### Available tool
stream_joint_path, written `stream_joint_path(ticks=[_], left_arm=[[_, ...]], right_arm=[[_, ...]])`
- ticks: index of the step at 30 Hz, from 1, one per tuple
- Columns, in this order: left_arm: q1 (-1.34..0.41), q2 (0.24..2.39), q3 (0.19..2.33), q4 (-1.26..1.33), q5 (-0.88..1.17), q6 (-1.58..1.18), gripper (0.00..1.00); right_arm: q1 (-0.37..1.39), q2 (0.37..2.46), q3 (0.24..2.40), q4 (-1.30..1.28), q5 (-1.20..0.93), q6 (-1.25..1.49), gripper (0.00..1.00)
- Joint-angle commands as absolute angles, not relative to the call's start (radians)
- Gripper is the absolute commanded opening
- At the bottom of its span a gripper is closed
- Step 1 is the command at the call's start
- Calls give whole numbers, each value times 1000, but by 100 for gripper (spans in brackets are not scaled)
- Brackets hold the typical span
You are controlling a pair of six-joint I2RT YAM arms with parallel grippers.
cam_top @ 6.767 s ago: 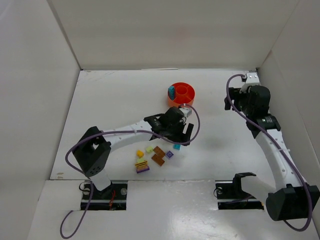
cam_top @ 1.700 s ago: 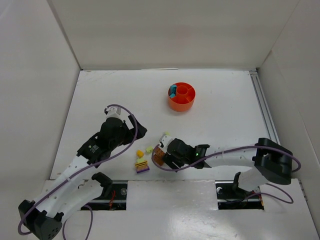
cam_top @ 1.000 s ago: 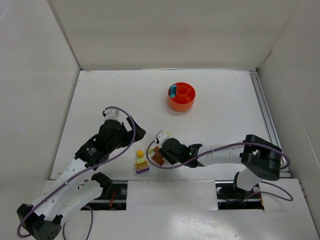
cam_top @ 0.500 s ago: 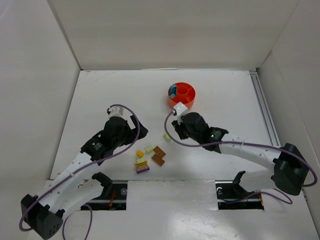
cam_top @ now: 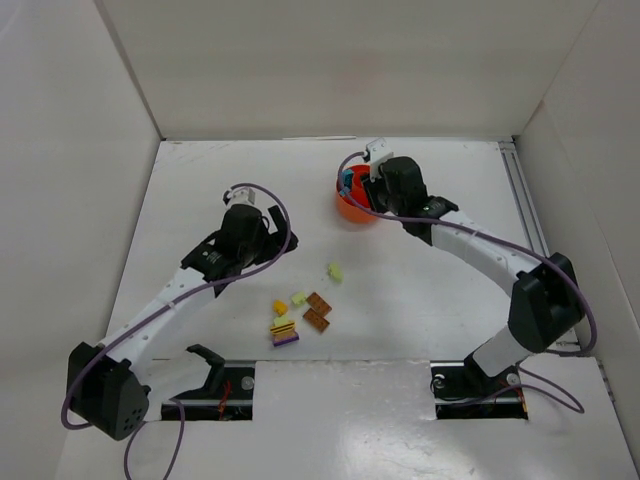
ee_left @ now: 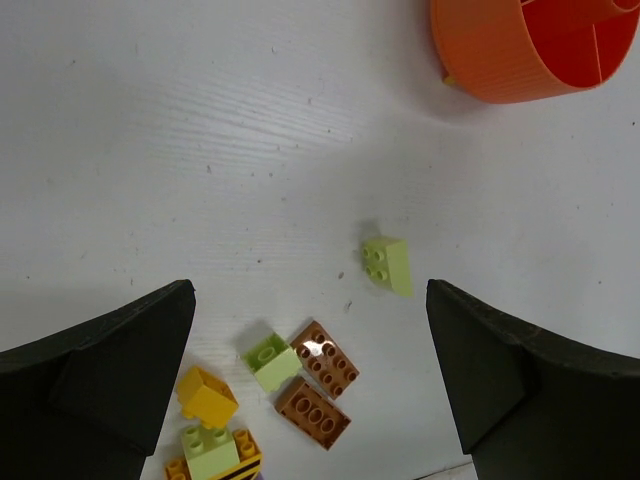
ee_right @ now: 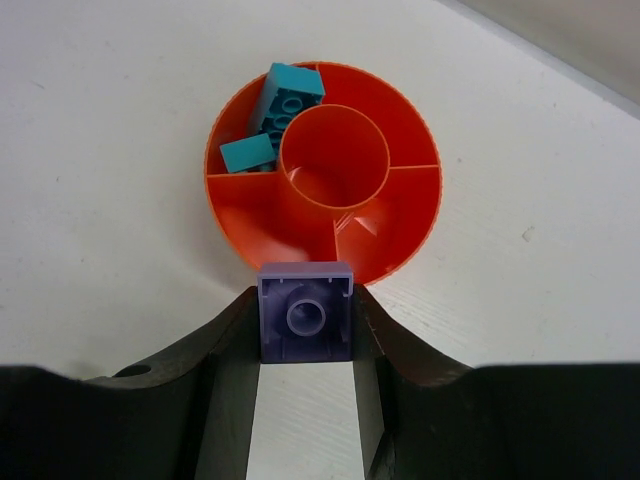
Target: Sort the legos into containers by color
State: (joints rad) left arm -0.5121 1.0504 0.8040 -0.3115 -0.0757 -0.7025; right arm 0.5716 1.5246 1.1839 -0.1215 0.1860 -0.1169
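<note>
My right gripper (ee_right: 306, 330) is shut on a purple lego (ee_right: 306, 322), held underside-up just short of the near rim of the round orange dish (ee_right: 240, 215). Two teal legos (ee_right: 285, 100) lie in its upper-left compartment; the centre well and the other sections show bare. In the top view the right gripper (cam_top: 367, 187) hangs over the dish (cam_top: 352, 209). My left gripper (ee_left: 310, 300) is open above loose legos: a pale green one (ee_left: 387, 264) alone, another pale green (ee_left: 269, 361), two brown (ee_left: 325, 358), a yellow (ee_left: 207, 393) and a small stack (ee_left: 215, 455).
White walls box in the table on the left, back and right. The loose bricks (cam_top: 300, 312) cluster near the front edge, between the two arm bases. The left gripper (cam_top: 270, 240) hovers left of the table's middle, with the lone pale green brick (cam_top: 334, 271) to its right.
My right gripper has carried the purple lego from mid-table back to the dish. My left gripper has drifted slightly back and right, still open.
</note>
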Motion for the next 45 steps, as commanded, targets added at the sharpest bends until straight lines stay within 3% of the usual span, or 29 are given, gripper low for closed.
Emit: stream_joint_path(ticks=[1,19,30,34,40,45], left_arm=[[-495,1080,864,-253,-54,-644,100],[-428,1183,897,-244,32,-581,100],[-428,1173,877,-244,60,-581,100],[-428,1173,877,-262,60,-572,100],[-428,1164,859,-262,69,-572,100],[-428,1173,859,-262,80,-572,100]], right_arm=[[565,1600,1279,-112,163,-135,22],[565,1753,1350,-81,287,54,23],[584,1810,1362,-81,347,127,31],[594,1819,1362,-81,374,155,37],[603,1829,1362,-91,385,155,59],[603,1829,1362,-103,394,155,66]])
